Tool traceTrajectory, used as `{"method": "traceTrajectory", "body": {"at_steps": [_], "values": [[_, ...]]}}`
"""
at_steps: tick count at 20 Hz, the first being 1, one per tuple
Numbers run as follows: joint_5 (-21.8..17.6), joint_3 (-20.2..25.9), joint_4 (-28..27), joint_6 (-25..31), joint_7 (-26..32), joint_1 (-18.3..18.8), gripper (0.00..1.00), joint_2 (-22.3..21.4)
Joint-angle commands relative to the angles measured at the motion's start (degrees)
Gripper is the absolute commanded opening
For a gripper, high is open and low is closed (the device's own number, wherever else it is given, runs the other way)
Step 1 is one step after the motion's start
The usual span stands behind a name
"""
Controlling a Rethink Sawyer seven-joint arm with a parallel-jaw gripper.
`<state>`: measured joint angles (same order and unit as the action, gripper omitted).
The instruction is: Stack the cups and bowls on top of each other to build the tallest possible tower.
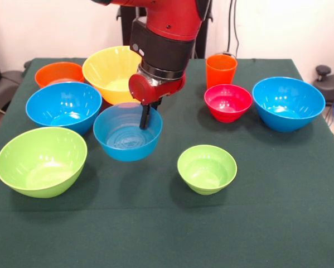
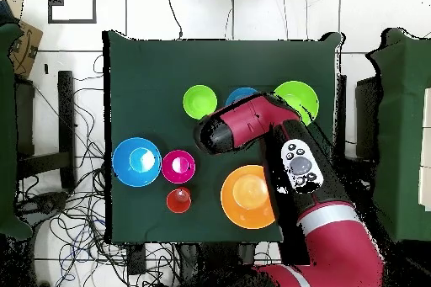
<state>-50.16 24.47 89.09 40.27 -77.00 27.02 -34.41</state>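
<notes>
Eight bowls plus one cup are spread over the green table (image 1: 278, 212), nothing stacked yet afaict. We see the gripper (image 1: 144, 120) hanging down from the red arm (image 1: 167, 33) w/ a dark finger (image 1: 144, 117) reaching into the mid blue bowl (image 1: 127, 134), right by its far rim. The fingers are pinched on the rim, though only one dark blade shows from the front and the arm hides it all from overhead.

Front view layout: big yellow bowl (image 1: 110, 70) sits behind that blue one, partly under the arm. Orange bowl (image 1: 58, 72) is at the far left, touching or nearly touching the yellow. Left blue bowl (image 1: 63, 106) is just beside the mid blue one, and the large lime bowl (image 1: 41, 162) sits nearest the camera on the left. Small green bowl (image 1: 207, 168) stands alone near the middle front. Red-pink bowl (image 1: 228, 102) is just in front of the orange cup (image 1: 221, 70), which is upright. Right blue bowl (image 1: 288, 103) is next to the red-pink one, a small gap btwn them.

Overhead we only catch a sliver of the mid blue bowl past the arm, rest is covered.
</notes>
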Motion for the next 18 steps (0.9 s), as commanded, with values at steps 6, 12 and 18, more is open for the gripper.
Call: {"method": "traceTrajectory", "body": {"at_steps": [6,12,18], "values": [[2.02,-2.51,1.95,-1.37,-9.28,-5.25,0.0,-0.13],[3.43,-4.37,1.92,-1.39,-11.73,-8.36,0.0,-1.08],[6.5,-5.26,1.44,0.28,-12.12,-10.31,0.0,-2.8]]}}
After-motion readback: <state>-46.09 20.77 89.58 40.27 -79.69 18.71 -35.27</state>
